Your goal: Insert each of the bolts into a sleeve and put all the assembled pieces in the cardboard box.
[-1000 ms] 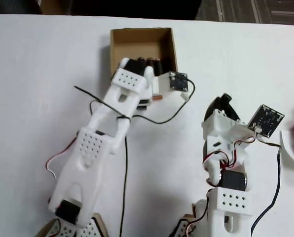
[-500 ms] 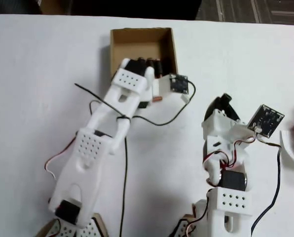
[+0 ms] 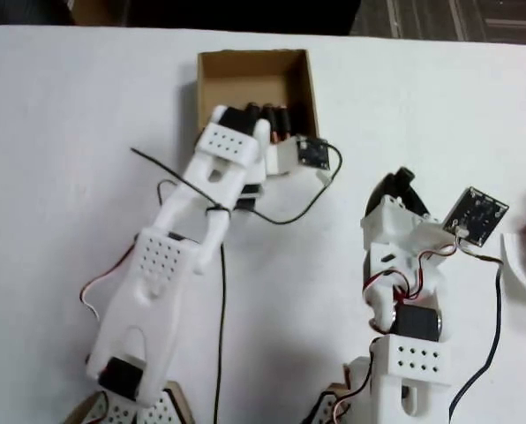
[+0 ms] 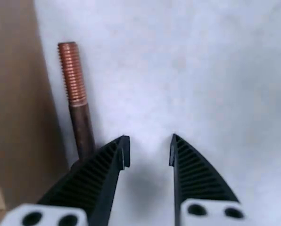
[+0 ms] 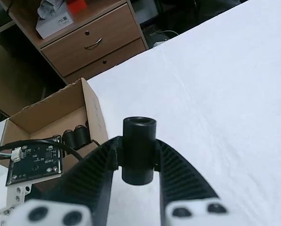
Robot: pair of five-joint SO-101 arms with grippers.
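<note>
The left wrist view shows the left pincer (image 4: 149, 150) apart beside a copper bolt (image 4: 77, 94), the right wrist view the right pincer (image 5: 138, 155) clamped on a black sleeve (image 5: 139, 141).

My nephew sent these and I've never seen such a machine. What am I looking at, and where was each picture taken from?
Two small white robot arms stand at a white table, each ending in a two-fingered pincer. One picture looks down from above; the other two come from cameras on each arm's wrist. The left pincer is open beside the cardboard box, with a copper bolt lying on the table alongside, not held. The right pincer grips a black sleeve. Dark pieces lie inside the box.
</note>
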